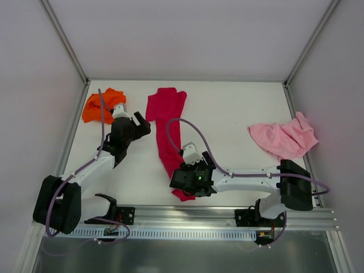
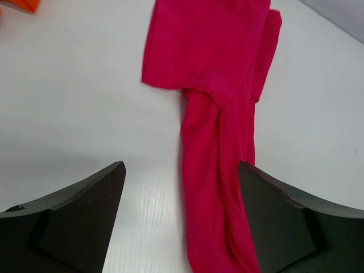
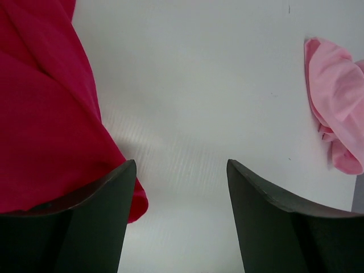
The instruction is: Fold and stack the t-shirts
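The crimson t-shirt (image 1: 166, 111) lies bunched in a long strip from the far middle of the table to the near middle; it also shows in the left wrist view (image 2: 219, 108) and the right wrist view (image 3: 45, 125). The orange t-shirt (image 1: 102, 105) is crumpled at the far left. The pink t-shirt (image 1: 284, 138) is crumpled at the right and shows in the right wrist view (image 3: 338, 102). My left gripper (image 1: 145, 122) is open and empty just left of the crimson strip (image 2: 182, 216). My right gripper (image 1: 189, 181) is open and empty over the strip's near end (image 3: 182, 216).
White table (image 1: 227, 114) with raised metal rails at the left, right and near edges. White walls enclose the back and sides. A corner of the orange shirt (image 2: 23, 4) shows in the left wrist view.
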### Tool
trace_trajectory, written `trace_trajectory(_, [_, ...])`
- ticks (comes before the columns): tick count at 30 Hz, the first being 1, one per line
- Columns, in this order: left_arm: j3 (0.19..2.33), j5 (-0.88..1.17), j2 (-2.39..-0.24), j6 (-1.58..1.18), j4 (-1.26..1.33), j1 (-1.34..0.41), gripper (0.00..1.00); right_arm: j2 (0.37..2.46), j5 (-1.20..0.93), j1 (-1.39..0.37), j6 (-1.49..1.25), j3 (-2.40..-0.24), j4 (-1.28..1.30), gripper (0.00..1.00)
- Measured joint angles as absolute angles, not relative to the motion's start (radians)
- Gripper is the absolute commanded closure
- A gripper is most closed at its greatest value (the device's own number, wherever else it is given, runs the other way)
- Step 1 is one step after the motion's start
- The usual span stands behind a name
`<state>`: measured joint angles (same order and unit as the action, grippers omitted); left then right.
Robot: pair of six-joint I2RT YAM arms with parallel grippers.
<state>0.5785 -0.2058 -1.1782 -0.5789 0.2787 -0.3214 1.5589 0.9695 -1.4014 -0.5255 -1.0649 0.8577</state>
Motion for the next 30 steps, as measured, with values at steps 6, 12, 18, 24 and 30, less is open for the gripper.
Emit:
trace_trajectory(6, [0.638,-0.088,-1.33,-0.557,0.304,-0.368,0.22,1.548,0.924,-1.338,-0.401,-1.066,0.71,0.36])
trace_trajectory(12, [0.736,-0.024,-1.499,-0.539,0.319,-0.419,0.24,1.545,0.899,-1.289,-0.348,-1.065,0.611,0.4])
trace_trajectory(18, [0.779,0.019,-1.608,-0.54,0.339,-0.419,0.25,1.438,0.889,-1.255,-0.32,-1.0,0.55,0.41])
trace_trajectory(24, [0.848,0.056,-1.69,-0.542,0.353,-0.423,0.25,1.378,0.889,-1.255,-0.309,-0.965,0.511,0.4])
trace_trajectory(30, [0.894,0.078,-1.734,-0.546,0.366,-0.443,0.25,1.381,0.881,-1.255,-0.289,-0.921,0.437,0.38])
